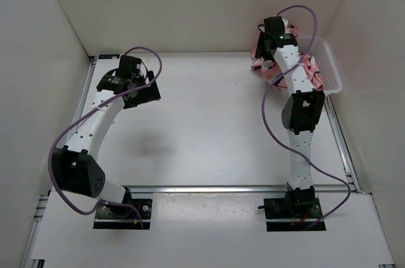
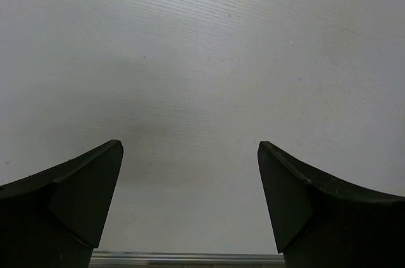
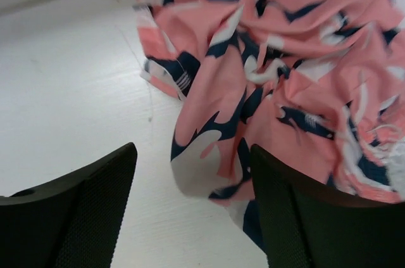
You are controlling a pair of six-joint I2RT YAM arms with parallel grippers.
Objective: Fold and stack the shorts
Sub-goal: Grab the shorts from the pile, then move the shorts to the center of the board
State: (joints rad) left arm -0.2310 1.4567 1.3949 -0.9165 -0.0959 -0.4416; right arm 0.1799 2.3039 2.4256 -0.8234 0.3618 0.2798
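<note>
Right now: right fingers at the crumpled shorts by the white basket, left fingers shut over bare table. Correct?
One thing is off: the left fingers are open, spread wide above the bare table, as the left wrist view shows. The rest is as you say: the right fingers are at the crumpled shorts by the white basket.

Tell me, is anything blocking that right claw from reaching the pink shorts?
Nothing visible does. The right gripper stands open just short of the crumpled shorts, with one fold hanging between its fingers and more of the cloth beside it.
</note>
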